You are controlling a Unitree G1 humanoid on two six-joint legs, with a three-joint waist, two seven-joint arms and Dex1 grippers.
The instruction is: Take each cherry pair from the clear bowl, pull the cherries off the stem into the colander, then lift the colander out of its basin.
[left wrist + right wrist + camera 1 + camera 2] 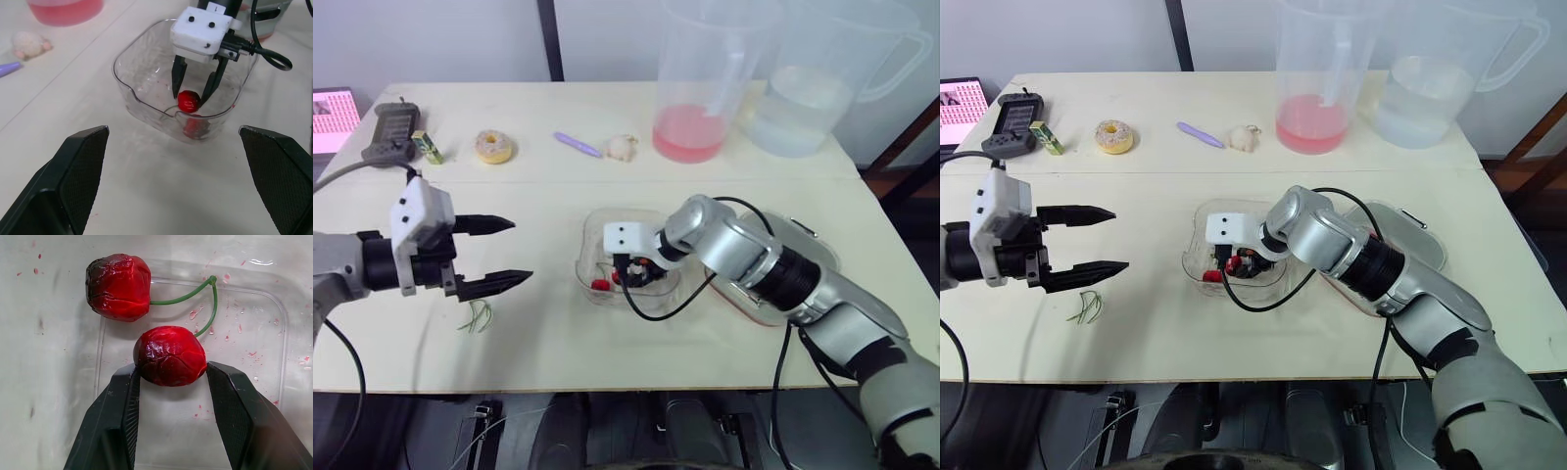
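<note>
Bare table between my left gripper (522, 251), fingers spread, and the bowl (139, 78) gave a free approach from that side. The bowl's inside was taken by the right gripper (194, 95), part open around a cherry (188, 100). Its arm lay across the basin (1418, 240); its cable (1255, 310) looped past the bowl's near wall. Loose stems (478, 315) lay near the left gripper.

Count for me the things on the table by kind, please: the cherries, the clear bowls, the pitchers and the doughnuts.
2 cherries
1 clear bowl
2 pitchers, one with pink liquid and one with clear liquid
1 doughnut
Total: 6
</note>
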